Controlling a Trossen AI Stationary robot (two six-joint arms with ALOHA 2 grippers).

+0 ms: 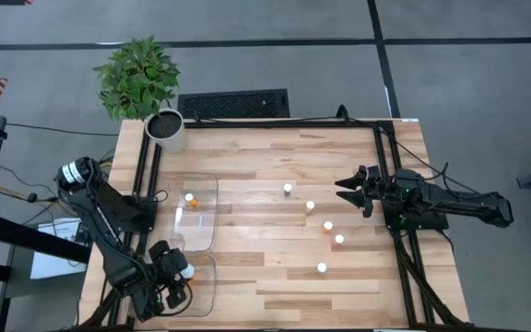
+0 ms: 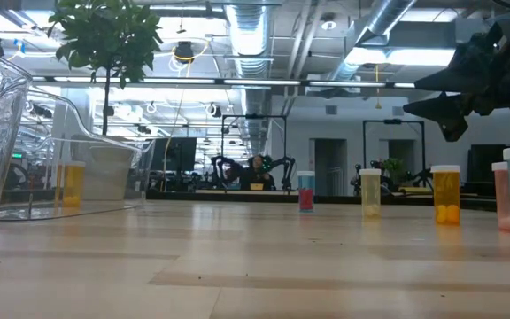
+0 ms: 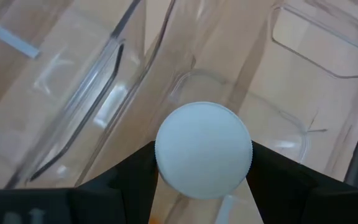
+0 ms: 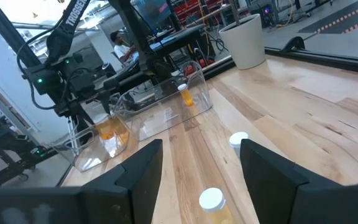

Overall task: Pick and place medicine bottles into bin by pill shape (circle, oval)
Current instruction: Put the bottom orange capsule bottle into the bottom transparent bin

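Note:
My left gripper (image 1: 178,275) is at the near left, over the near clear bin (image 1: 206,300), shut on a medicine bottle with a white cap (image 3: 204,149); its orange body shows in the right wrist view (image 4: 107,132). The far clear bin (image 1: 212,189) holds one bottle (image 1: 190,197). Several bottles stand upright on their bases on the table: (image 1: 288,188), (image 1: 310,206), (image 1: 328,226), (image 1: 339,239), (image 1: 322,267). My right gripper (image 1: 348,190) is open and empty, raised above the table right of them (image 2: 454,93). My left gripper pinches the bottle between its two fingers (image 3: 135,177) on opposite sides, at or just under the white cap's rim (image 3: 160,163). The fingers come from above, pointing down. The bottle stands upright within the near bin's walls; whether its base touches the bin's floor I cannot tell.
A white pot with a green plant (image 1: 165,129) stands at the far left corner. A dark frame (image 1: 385,175) runs along the table's right side and another (image 1: 146,175) along its left. Bare wood (image 1: 275,295) lies at the near middle.

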